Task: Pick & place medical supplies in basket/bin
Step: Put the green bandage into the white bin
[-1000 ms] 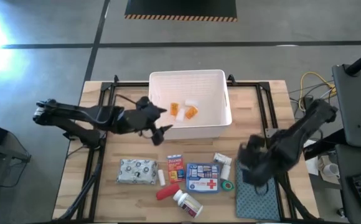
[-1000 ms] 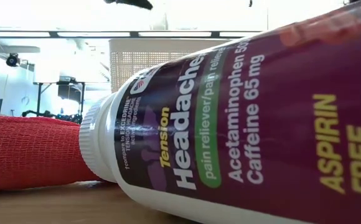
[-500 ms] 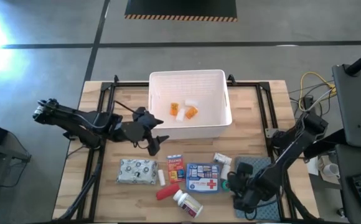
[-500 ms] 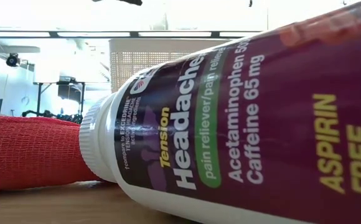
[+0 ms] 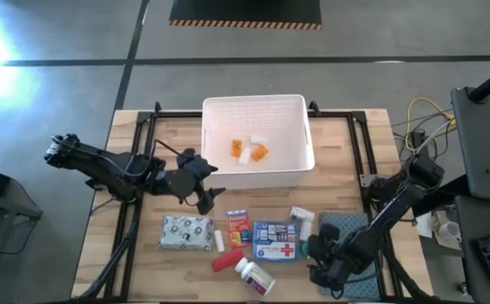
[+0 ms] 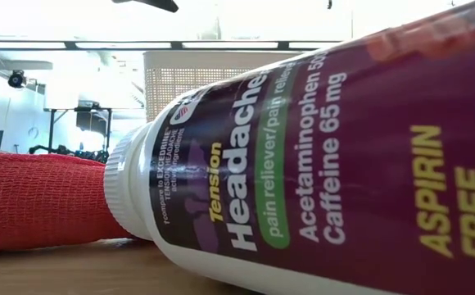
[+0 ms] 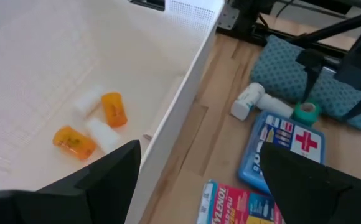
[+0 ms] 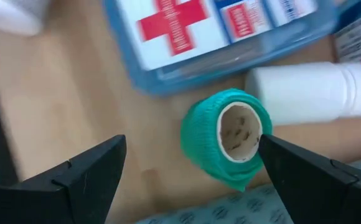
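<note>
The white perforated bin stands at the table's far middle with two orange vials lying in it. My left gripper is open and empty over the table at the bin's near left corner. My right gripper is open and low over the green tape roll, one finger on either side of it without touching. The roll lies flat on the wood beside a white bottle and the blue red-cross pouch. The grey patterned pack, the red-blue box, the red tube and a white pill bottle lie along the near side.
The teal-grey cloth mat lies under my right arm at the near right. In the low view the pill bottle and the red tube fill the foreground, with the bin behind. Black frame rails run along the table's sides.
My right gripper has gone toward the table's near edge and a little left, down to the green tape roll. My left gripper has drawn back from the bin's near left corner toward the table's left and near edges.
</note>
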